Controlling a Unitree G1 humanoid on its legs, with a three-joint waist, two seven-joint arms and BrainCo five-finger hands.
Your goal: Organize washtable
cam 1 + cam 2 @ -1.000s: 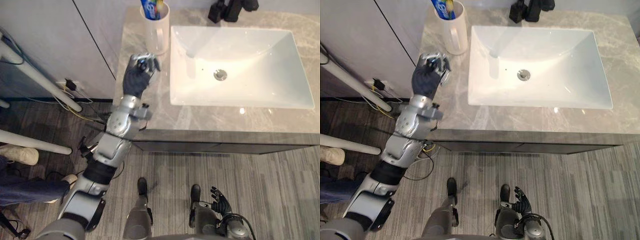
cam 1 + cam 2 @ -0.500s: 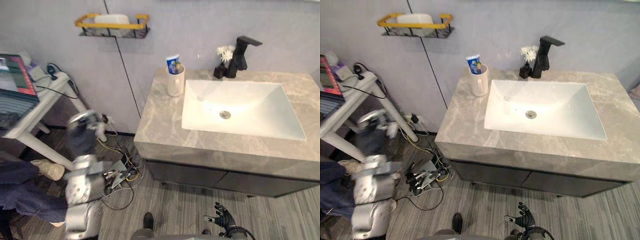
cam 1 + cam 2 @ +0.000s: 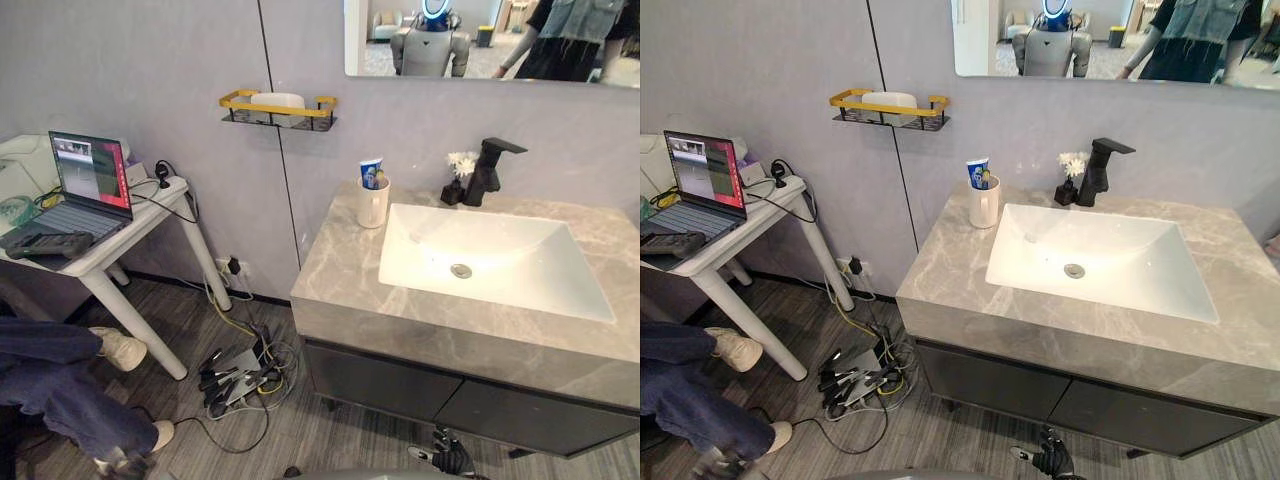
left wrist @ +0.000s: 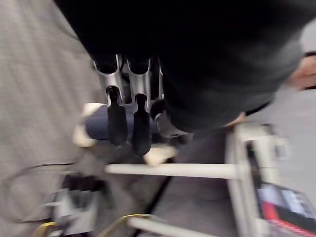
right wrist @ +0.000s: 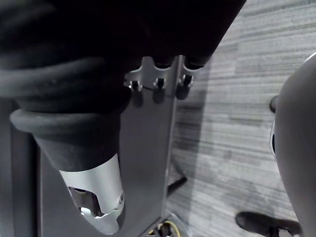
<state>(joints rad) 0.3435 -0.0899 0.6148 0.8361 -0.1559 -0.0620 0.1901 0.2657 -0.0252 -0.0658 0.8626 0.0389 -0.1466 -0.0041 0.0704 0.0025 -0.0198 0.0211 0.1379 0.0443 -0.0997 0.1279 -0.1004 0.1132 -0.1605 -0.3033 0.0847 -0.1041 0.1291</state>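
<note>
Left hand and right hand hang low and open, holding nothing. The cup stands tall, high above them, at the surface's back left corner.

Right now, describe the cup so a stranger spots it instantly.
Find the grey marble washtable with the white sink. The cup stands at its back left corner, beside the sink. Unlike the black tap and flower vase, it is a white mug holding a toothpaste tube.
</note>
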